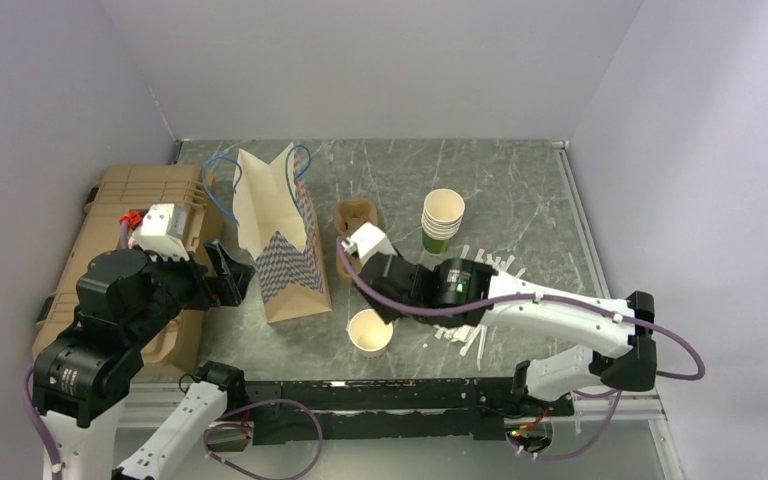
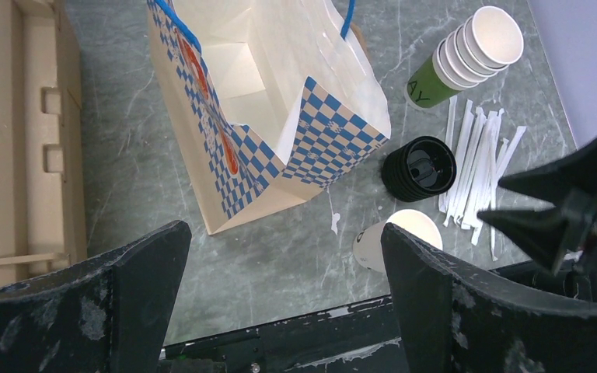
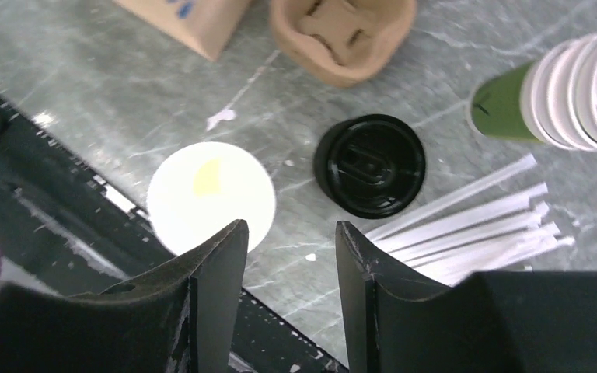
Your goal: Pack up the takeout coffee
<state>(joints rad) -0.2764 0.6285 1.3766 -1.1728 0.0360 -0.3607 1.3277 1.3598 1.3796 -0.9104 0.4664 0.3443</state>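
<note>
Early stage: cup (image 1: pixel 370 331) unlidded, not bagged.
Cup stands on bench (image 1: pixel 520 180) at front edge, lid (image 3: pixel 370 165) just beside, bag (image 1: pixel 280 240) open; left tool (image 2: pixel 284 233) and right tool (image 3: pixel 289 233) apart, empty.

Table (image 1: pixel 520 180), bag (image 1: pixel 285 245), open cup (image 1: pixel 370 332), lids (image 2: pixel 419 169), straws (image 2: pixel 474 167)

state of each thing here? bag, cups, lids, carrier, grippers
paper bag: upright, mouth open
single cup: upright, no lid on
black lids: loose, none on the cup
cup stack: nested, upright, lidless
cup carrier: no cup seen in it
left gripper: open, empty
right gripper: open, empty
</note>
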